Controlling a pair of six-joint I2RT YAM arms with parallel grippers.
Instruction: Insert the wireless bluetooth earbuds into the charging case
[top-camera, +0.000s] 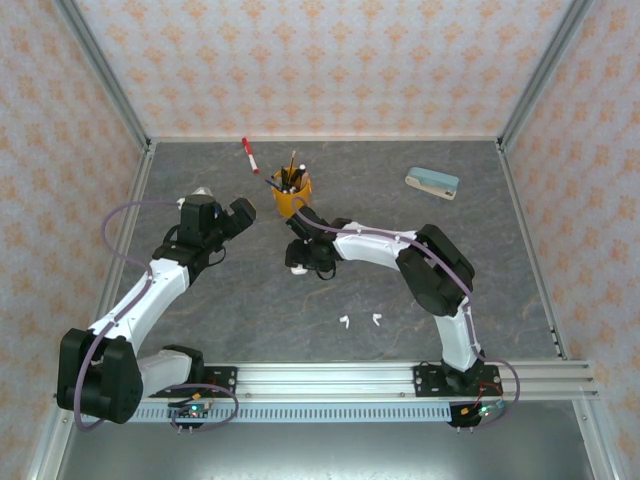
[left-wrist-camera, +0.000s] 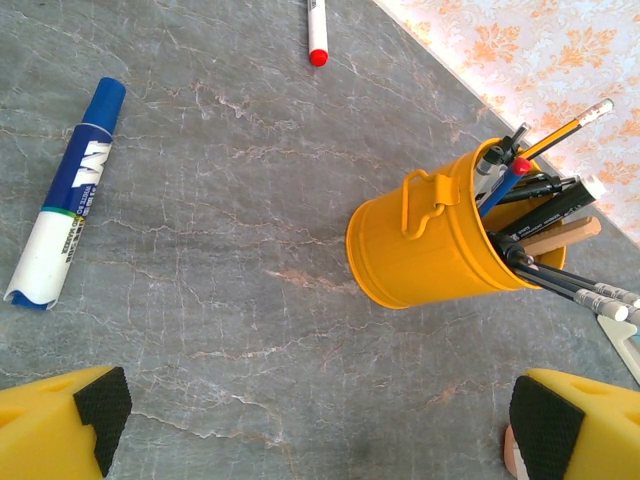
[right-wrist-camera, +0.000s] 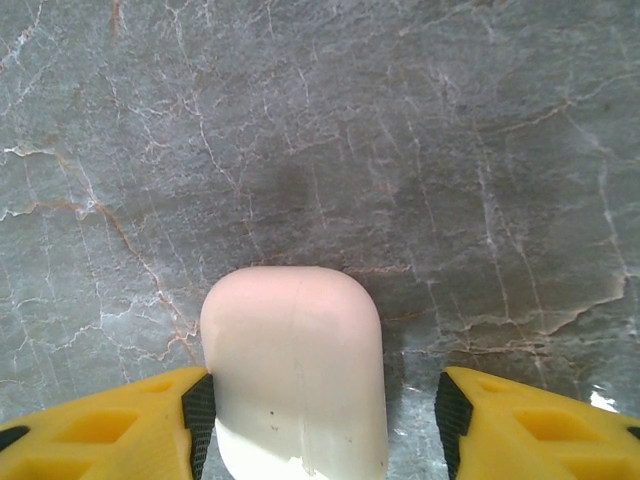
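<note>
The grey marbled counter (top-camera: 400, 290) carries everything. The right arm (top-camera: 440, 270) reaches from its near-right base toward the middle, and the left arm (top-camera: 150, 290) bends up along the left side.

A yellow tin cup (left-wrist-camera: 430, 245) full of pens and pencils stands at the far middle, just past both wrists. A teal-and-cream block (top-camera: 432, 182) lies far right, well apart from the arms.

The pale pink charging case (right-wrist-camera: 292, 350) lies closed on the counter between the fingers of the right end effector (right-wrist-camera: 325, 420). That end effector is released: one black pad (right-wrist-camera: 198, 415) touches the case's side, while the other stands clear of it with bare counter between.

The left end effector (left-wrist-camera: 320, 415) is spread wide and grasps nothing, hovering near the cup.

A blue-and-white marker (left-wrist-camera: 65, 210) lies left of the cup, and a red-capped marker (left-wrist-camera: 317, 30) lies farther back.

Two white earbuds (top-camera: 343, 322) lie side by side on the near middle of the counter, apart from the case and both end effectors.
</note>
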